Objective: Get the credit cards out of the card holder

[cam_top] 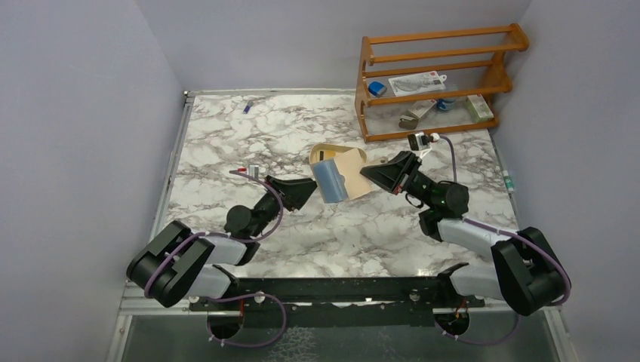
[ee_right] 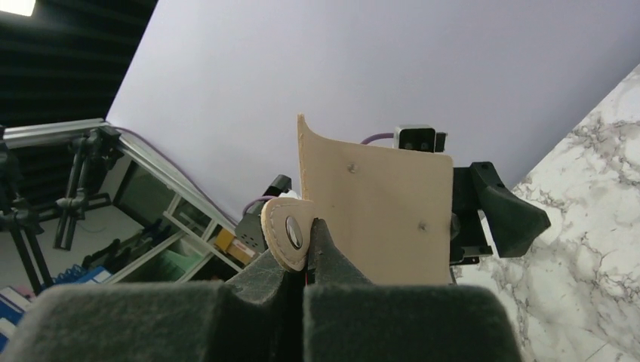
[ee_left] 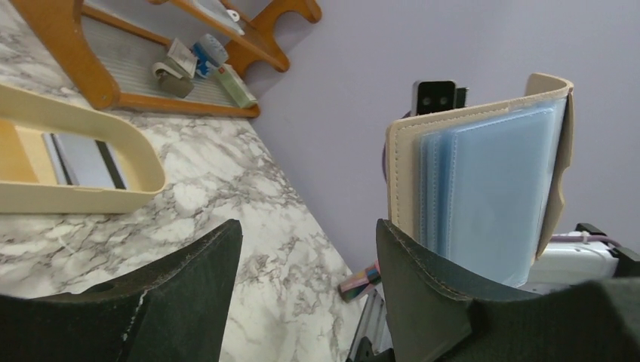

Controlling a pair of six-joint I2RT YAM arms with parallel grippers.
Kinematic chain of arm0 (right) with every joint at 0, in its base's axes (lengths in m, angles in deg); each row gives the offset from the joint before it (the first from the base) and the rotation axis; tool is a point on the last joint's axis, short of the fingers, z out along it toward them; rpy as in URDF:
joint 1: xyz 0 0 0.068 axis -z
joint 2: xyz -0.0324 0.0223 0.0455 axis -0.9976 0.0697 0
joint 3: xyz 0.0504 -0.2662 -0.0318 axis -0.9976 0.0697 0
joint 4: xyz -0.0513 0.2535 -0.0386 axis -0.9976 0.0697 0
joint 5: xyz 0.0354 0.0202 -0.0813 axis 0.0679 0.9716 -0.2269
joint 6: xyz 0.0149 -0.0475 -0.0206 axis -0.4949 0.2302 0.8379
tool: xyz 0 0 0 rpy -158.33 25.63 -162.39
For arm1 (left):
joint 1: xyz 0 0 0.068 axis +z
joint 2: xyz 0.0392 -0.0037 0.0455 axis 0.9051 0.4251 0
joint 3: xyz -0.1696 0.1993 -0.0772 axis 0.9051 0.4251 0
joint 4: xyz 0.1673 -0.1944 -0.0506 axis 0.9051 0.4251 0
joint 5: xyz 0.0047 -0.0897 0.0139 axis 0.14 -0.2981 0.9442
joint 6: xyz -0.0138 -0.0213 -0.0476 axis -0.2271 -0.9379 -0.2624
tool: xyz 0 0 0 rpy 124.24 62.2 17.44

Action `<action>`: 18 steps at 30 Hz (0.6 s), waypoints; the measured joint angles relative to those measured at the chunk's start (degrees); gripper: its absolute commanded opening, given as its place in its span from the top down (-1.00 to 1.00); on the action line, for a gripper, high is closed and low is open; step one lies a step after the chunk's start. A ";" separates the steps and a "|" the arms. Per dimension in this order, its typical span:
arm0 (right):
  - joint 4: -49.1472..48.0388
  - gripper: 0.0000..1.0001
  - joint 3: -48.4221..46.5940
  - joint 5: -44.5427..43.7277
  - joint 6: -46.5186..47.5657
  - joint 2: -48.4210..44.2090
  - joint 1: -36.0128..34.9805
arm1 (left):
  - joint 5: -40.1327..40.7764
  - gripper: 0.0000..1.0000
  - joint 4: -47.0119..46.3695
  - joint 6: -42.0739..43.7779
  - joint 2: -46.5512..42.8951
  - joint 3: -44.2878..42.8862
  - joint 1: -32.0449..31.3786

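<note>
The tan card holder (cam_top: pixel 343 177) hung open above the middle of the marble table (cam_top: pixel 219 143), clamped by its snap tab in the right gripper (ee_right: pixel 306 253). Its light-blue sleeves (ee_left: pixel 490 196) faced the left gripper (ee_left: pixel 309 234), whose jaws stood apart just beside it. Behind, a cream tray (cam_top: pixel 332 147) held 1 pale, dark-striped card (ee_left: pixel 83 162). Small items lay on the wooden rack (cam_top: pixel 430 83).

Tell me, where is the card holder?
Mid-table in the top view, the card holder is held by the right gripper, facing the left gripper, near the tray.
</note>
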 measured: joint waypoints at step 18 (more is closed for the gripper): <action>-0.42 0.98 0.92 -0.02 -2.54 -1.44 1.95 | -8.26 -0.20 -0.17 -3.19 -11.74 0.92 2.27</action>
